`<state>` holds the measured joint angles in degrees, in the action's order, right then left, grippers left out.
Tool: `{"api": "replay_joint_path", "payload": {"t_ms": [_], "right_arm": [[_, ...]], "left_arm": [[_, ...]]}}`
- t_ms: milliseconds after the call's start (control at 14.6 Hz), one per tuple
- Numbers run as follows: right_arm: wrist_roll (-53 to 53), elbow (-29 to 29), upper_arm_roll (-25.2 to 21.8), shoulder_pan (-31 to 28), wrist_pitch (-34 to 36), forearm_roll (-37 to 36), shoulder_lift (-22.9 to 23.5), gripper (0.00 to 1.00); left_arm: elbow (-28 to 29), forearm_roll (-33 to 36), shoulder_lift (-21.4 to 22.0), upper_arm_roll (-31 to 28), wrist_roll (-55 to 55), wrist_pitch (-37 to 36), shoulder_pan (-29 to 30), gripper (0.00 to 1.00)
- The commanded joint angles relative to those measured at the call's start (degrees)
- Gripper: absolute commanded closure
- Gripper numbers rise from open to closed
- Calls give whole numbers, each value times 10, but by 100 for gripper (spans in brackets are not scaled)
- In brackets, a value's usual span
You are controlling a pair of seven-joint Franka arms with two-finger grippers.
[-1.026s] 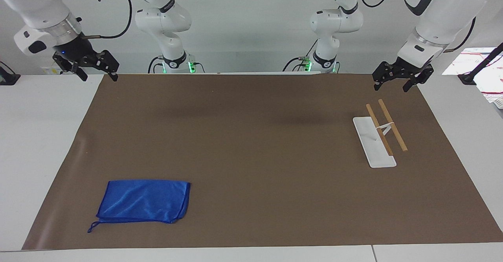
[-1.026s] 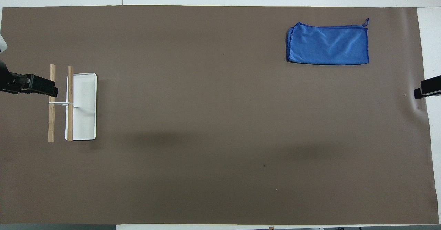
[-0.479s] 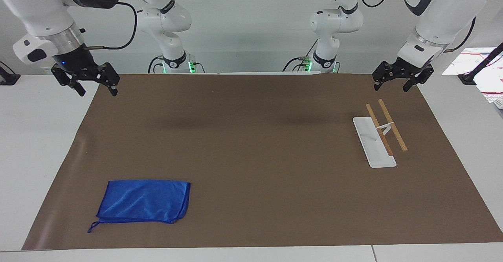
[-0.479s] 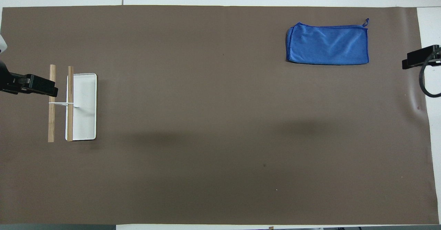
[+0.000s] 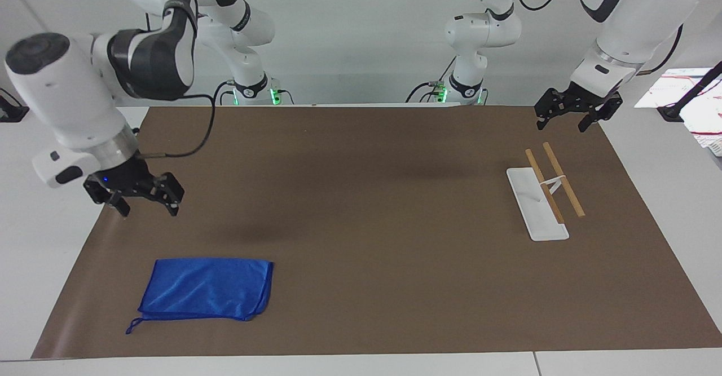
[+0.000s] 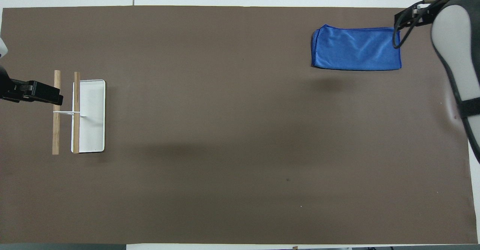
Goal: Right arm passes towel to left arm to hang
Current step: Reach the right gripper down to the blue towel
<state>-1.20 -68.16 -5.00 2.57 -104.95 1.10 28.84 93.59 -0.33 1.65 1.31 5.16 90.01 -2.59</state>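
The towel (image 5: 206, 288), a bright blue folded cloth with a thin loop string at one corner, lies flat on the brown mat toward the right arm's end of the table; from overhead the towel (image 6: 356, 47) is untouched. My right gripper (image 5: 148, 208), with its small blue light, hangs open and empty above the mat's edge, apart from the towel. In the overhead view the right arm (image 6: 452, 51) covers that end of the mat. My left gripper (image 5: 562, 123) waits open and empty in the air over the mat, close to the rack.
A rack (image 5: 536, 204) with a white base and two wooden bars (image 5: 564, 180) stands toward the left arm's end; overhead, the rack (image 6: 92, 130) sits beside a left finger (image 6: 45, 94). A brown mat (image 5: 366, 207) covers the table.
The right arm has swung out from its own end of the table and down toward the towel, its gripper staying open. The left arm and the towel have not moved.
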Motion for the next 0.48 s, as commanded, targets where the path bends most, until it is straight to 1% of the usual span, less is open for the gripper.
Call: {"api": "replay_joint_path", "payload": {"t_ms": [0,137,274,410], "right_arm": [[8,42,20,-14,-44,6,81,0],[7,37,20,-20,-58,16,103,0],[6,23,20,-26,-68,50,104,0],[7,-10,20,-24,-95,54,103,0]], "left_arm": [[10,-5,12,-3,1,-2,0,0],[10,-5,12,-3,1,-2,0,0],[10,-5,12,-3,1,-2,0,0],[10,-5,12,-3,1,-2,0,0]]}}
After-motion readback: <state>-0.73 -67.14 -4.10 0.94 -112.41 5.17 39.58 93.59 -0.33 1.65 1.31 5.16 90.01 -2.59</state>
